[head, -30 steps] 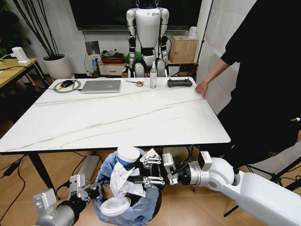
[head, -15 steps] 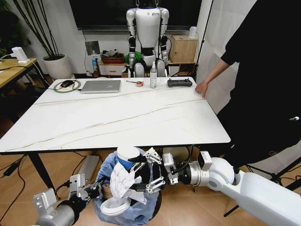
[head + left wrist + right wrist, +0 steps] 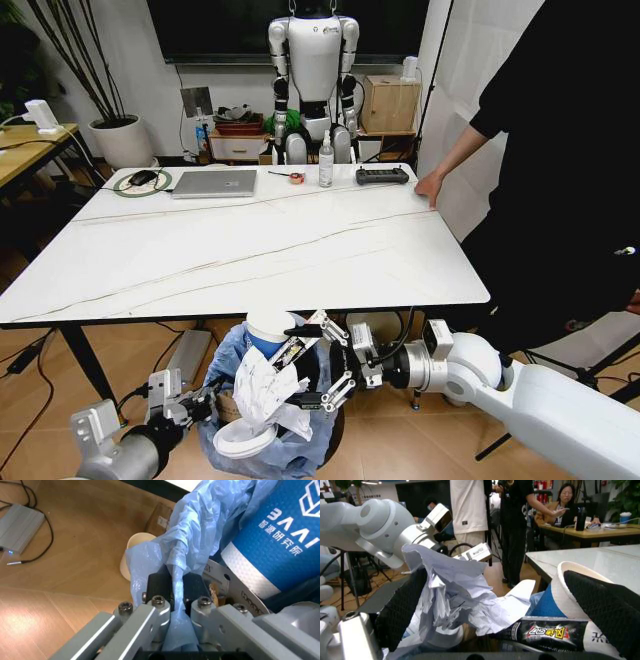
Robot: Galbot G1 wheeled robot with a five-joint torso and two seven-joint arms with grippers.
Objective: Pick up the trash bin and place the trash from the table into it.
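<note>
- My right gripper [image 3: 312, 368] hung over the trash bin [image 3: 300, 455], below the near edge of the table [image 3: 250, 250], its jaws spread wide and holding nothing.
- Between its black, pebbled pads [image 3: 605, 607] stood the crumpled white tissue [image 3: 265, 385], a creased, peaked wad pointing upward out of the bin.
- Just beside the tissue sat the blue paper cup [image 3: 270, 328], upright with a slight lean, its white rim at the top and white print on its side.
- A glossy black packet [image 3: 547, 632] lay flat under the cup's rim, and a white lid [image 3: 243, 438] rested at the bin's near side.
- My left gripper [image 3: 177, 603] was clamped on the bin's crinkled, translucent light-blue bag [image 3: 200, 525] at the rim, the film bunched between its dark pads.
- The bin was held above the wooden floor [image 3: 400, 440], mouth up.
- On the table's far side lay a laptop [image 3: 214, 183], a bottle [image 3: 326, 160] and a black remote [image 3: 383, 176]; a person's hand [image 3: 431, 188] rested on its right edge.
</note>
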